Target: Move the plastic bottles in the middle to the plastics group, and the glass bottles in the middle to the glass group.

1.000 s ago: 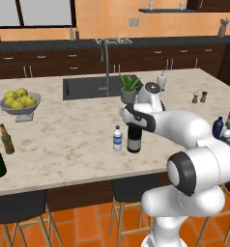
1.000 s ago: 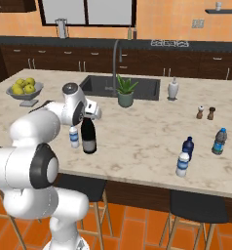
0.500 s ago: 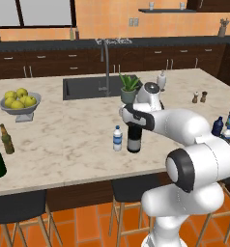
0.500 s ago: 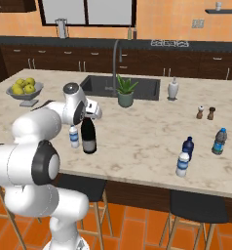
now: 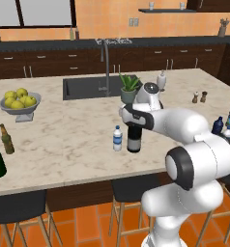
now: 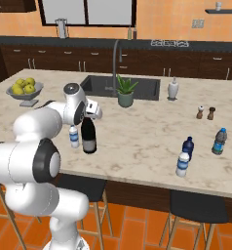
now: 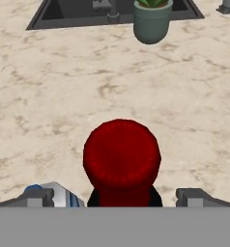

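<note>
- The bench (image 5: 78,140) is a wide marble-topped island, and the things to be sorted stand toward its near edge, in the middle.
- The wine bottle (image 5: 134,140) stands upright there, tall and near-black with a grey-white label; its red top (image 7: 122,153) sits between the two finger tips in the hand view. Judging by its looks it is glass: heavy, stiff, smooth enough to slip, and breakable if tipped. Being tall, it would topple easily, so a grip around the neck just under the red top, or on the upper body, seems safest, followed by a straight lift.
- The clear bottle (image 5: 117,138), blue-capped and short, stands just beside the wine bottle on its left in the left base view. It looks light, so a brush from a finger could knock it over.
- The hand (image 7: 115,198) hangs directly above the wine bottle's top with its jaws spread wide, one tip on each side of the neck, gripping nothing.
- Against the pictures of a second and half a second earlier, hardly anything differs: the arm holds the same bent pose over the bottle, the jaws are as wide as they were, and both bottles stand where they stood. Any descent is too slight to make out.
</note>
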